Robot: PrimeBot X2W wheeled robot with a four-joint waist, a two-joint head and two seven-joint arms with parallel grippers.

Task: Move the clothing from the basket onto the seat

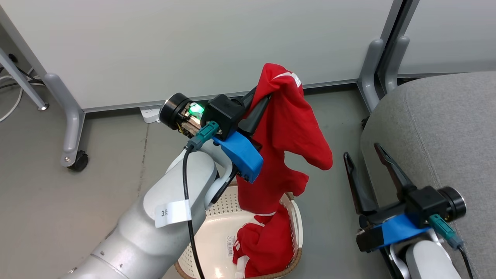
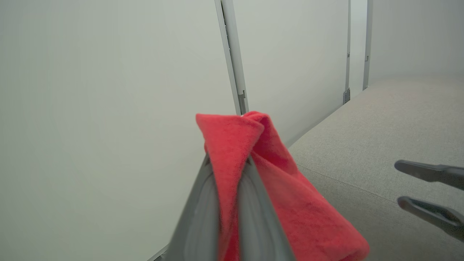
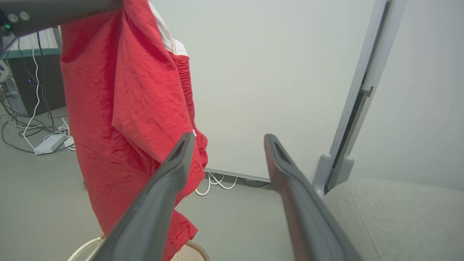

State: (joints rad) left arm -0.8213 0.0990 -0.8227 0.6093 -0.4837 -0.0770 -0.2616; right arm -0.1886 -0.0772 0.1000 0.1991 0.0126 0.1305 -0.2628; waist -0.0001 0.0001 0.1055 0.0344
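1. Above the basket (image 1: pixel 296 217), head view: left claw (image 1: pixel 265 99) is pinching the clothing (image 1: pixel 286 128) tight at its top. Fabric is hanging long-axis downward, its tail trailing into the basket. The seat (image 1: pixel 438 128) is lying off to the right.
2. Left wrist view: a red fold is poking up between the closed fingers, seat sitting ahead-right.
3. Right wrist view: right claw (image 3: pixel 229 137) is gaping wide, holding nothing, sitting nearer the seat.
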